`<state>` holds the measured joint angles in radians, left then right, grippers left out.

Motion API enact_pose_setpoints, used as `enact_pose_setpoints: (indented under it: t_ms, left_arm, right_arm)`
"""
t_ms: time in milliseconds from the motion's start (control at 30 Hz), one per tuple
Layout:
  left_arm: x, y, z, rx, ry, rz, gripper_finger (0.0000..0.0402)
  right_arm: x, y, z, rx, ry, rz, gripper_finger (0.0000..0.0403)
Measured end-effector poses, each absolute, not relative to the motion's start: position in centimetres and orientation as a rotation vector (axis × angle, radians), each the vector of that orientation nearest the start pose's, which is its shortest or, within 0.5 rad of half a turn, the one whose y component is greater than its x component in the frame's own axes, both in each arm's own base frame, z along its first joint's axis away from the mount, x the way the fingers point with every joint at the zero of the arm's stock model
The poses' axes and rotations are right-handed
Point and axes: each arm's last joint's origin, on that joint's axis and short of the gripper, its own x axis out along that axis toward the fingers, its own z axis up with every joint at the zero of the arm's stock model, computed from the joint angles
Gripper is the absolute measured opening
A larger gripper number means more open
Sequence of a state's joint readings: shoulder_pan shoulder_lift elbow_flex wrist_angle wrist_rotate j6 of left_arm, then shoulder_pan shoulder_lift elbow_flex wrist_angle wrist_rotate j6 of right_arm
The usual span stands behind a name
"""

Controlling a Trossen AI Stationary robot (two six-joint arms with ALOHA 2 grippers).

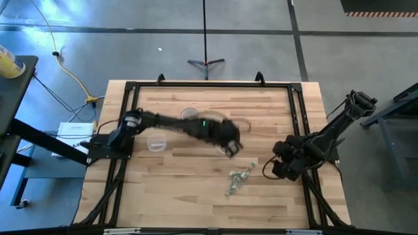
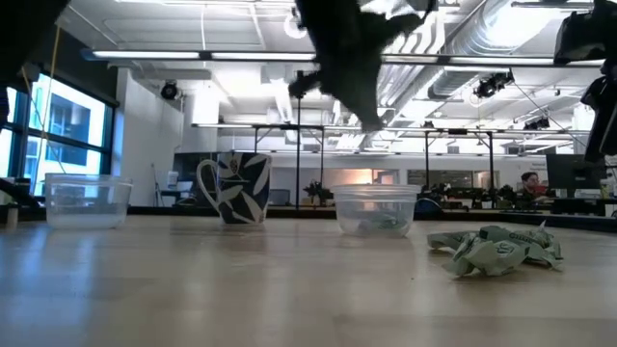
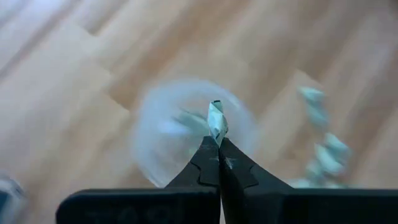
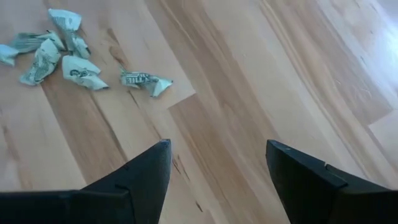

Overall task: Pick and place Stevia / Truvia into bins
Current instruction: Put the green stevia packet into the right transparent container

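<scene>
My left gripper (image 1: 232, 149) is shut on one pale green-and-white Stevia packet (image 3: 216, 119) and hangs above a clear plastic cup (image 3: 186, 134), which holds a few packets and also shows in the low view (image 2: 376, 209). A second clear cup (image 1: 156, 141) stands to the left, near the left arm's base. A loose pile of packets (image 1: 239, 178) lies on the table in front, seen also in the low view (image 2: 496, 251) and the right wrist view (image 4: 56, 53). My right gripper (image 4: 217, 165) is open and empty at the table's right side. My left gripper pinches the packet's upper end between its two fingertips, only at their free ends. The fingers point down from above. The packet sticks out beyond the tips, lifted clear, over the cup's opening.
A greyish patterned mug with a side handle (image 2: 236, 188) stands at the back between the two cups. A black frame (image 1: 209, 85) runs round the wooden table top.
</scene>
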<state>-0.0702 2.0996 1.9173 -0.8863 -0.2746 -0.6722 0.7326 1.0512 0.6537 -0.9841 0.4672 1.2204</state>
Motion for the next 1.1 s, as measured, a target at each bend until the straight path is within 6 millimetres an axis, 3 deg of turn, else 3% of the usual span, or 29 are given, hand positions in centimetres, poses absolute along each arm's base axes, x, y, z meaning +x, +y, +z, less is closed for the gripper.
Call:
enact_pose_setpoints:
  t_ms: [67,167,300,500,767,1100]
  left_arm:
    - [45.0,-0.1,25.9,-0.433,0.976,0.515,0.0027]
    - [45.0,1.0,25.4,-0.453,1.011,0.456,0.0027]
    - [45.1,0.9,25.4,-0.407,1.027,0.381,0.0027]
    - [45.9,0.8,23.5,-0.426,1.055,0.336,0.0027]
    - [46.0,0.1,23.4,-0.467,1.074,0.245,0.0027]
    - [46.0,0.3,23.5,-0.438,1.07,0.255,0.0027]
  right_arm:
    - [12.4,9.4,20.1,0.303,1.038,-0.475,0.0252]
    - [12.3,9.2,20.1,0.288,1.028,-0.498,0.0252]
    - [12.4,8.8,20.1,0.304,1.035,-0.532,0.0252]
    - [12.6,9.0,20.1,0.3,1.055,-0.489,0.0252]
    - [12.6,9.3,20.1,0.302,1.092,-0.428,0.0252]
    - [12.7,9.3,20.1,0.338,1.089,-0.447,0.0252]
